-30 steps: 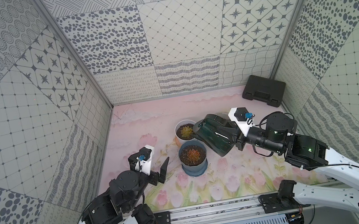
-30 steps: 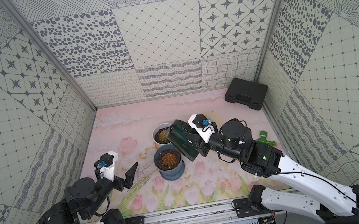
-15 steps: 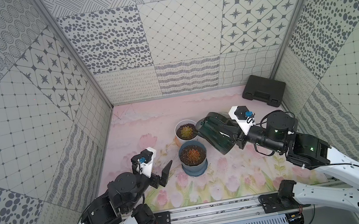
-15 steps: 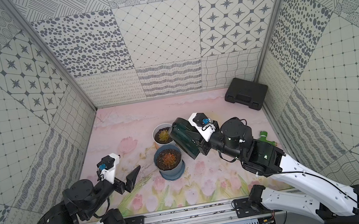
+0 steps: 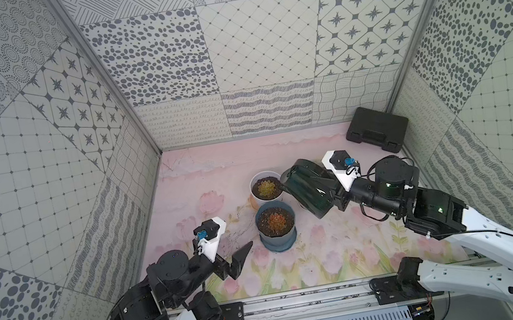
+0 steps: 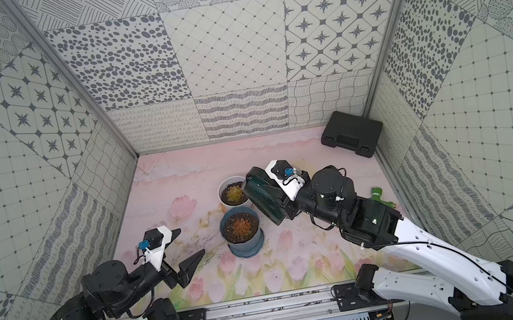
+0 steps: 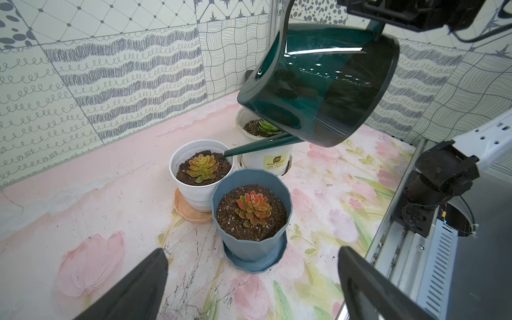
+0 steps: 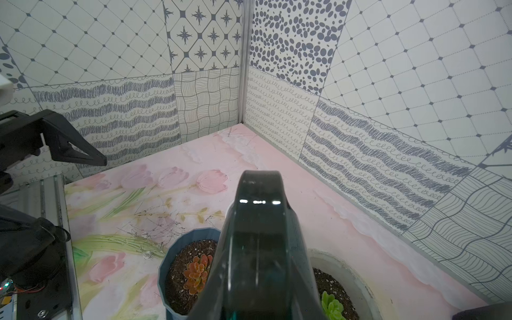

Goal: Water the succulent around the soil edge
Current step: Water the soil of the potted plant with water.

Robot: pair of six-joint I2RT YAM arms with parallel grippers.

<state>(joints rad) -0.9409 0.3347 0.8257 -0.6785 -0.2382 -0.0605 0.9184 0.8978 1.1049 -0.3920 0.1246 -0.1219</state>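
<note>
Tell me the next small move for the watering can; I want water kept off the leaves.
Probably tip the watering can slightly further. The tip of its spout sits at the rim of the white pot, over the soil edge beside the yellow-green succulent, and no water stream shows yet.

Three pots (image 7: 191, 191) (image 7: 249, 249) (image 7: 257, 162), one watering can (image 7: 318, 83), one case (image 5: 376, 128)
</note>
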